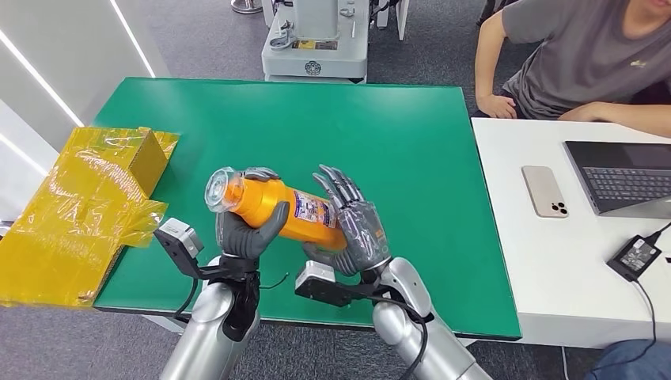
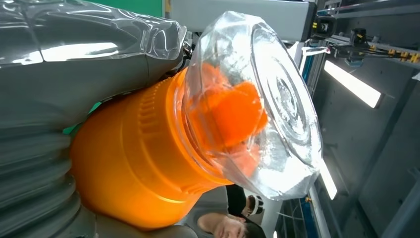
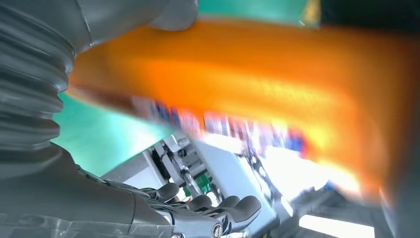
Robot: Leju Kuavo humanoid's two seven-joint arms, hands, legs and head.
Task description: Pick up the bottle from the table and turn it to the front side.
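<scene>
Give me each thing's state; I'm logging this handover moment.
bottle: lifted off the table, lying sideways, clear cap on.
left hand: grips the bottle near its cap.
right hand: cradles the bottle's base, fingers spread.
laptop: open.
phone: face down.

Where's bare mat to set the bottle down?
Bare green mat runs from the far edge toward the hands, and right of the right hand to the white table. Crowded: a yellow-taped box at the left edge, near the left hand holding the bottle.
</scene>
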